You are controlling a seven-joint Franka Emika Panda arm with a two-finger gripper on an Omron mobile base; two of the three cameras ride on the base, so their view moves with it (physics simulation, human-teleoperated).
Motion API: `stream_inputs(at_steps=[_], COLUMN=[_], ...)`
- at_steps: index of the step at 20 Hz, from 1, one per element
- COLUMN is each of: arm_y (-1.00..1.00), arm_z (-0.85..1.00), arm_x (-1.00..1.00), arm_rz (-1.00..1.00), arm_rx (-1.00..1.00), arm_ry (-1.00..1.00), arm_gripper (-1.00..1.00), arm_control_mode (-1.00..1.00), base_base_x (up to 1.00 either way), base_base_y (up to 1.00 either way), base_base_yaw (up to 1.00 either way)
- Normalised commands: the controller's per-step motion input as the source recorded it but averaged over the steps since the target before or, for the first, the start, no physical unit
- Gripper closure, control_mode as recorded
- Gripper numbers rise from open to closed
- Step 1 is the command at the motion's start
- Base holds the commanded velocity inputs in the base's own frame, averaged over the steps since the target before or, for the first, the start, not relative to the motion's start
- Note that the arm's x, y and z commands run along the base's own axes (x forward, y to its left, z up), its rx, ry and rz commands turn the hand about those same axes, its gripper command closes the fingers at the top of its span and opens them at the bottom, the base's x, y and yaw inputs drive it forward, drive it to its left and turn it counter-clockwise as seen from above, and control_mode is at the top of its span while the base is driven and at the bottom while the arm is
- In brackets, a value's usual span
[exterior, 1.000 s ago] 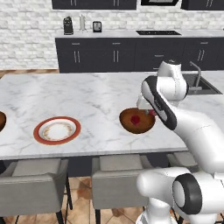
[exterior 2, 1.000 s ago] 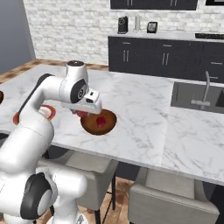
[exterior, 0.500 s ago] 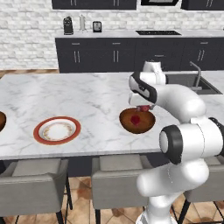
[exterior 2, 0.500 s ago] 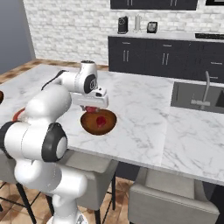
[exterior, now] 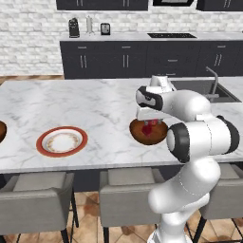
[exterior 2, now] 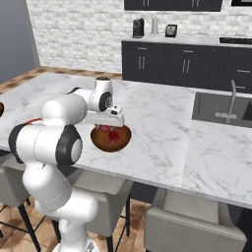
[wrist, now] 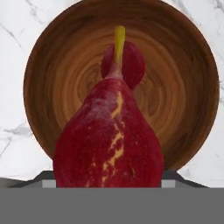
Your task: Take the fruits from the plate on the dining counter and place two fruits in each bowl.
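Note:
My gripper (exterior: 152, 124) hangs just above the right-hand brown bowl (exterior: 140, 135) on the dining counter (exterior: 95, 104), shut on a red fruit (wrist: 109, 140) with a yellow stem. In the hand view the fingertips show on either side of that fruit. A second, smaller red fruit (wrist: 131, 65) lies on the floor of this bowl (wrist: 183, 87). From the right base view the gripper (exterior 2: 109, 129) sits over the same bowl (exterior 2: 123, 140). The red-rimmed plate (exterior: 61, 141) lies to the left with no fruit on it. The other bowl (exterior: 1, 130) is cut off by the left edge.
A sink with a faucet (exterior: 213, 78) is set into the counter to the right of the arm. Grey stools (exterior: 33, 199) stand along the near counter edge. A dark cabinet run (exterior: 142, 59) with small appliances lines the back wall.
The arm has raised its elbow and the gripper has shifted a little left over the bowl, still holding the red fruit.

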Motion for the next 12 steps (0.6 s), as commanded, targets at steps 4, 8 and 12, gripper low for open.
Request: stream_inputs(at_steps=[4,8,12], arm_y=[0.0,0.0,0.0], arm_z=[-0.26,-0.18,-0.37], arm_x=[0.06,0.01,0.05], arm_rz=[0.02,0.03,0.02], arm_rx=[0.0,0.0,0.0], arm_ry=[0.0,0.0,0.0], arm_gripper=[1.0,1.0,1.0], arm_control_mode=[-1.0,-1.0,-1.0], base_base_x=[0.0,0.0,0.0], base_base_y=[0.0,0.0,0.0], base_base_yaw=[0.0,0.0,0.0])
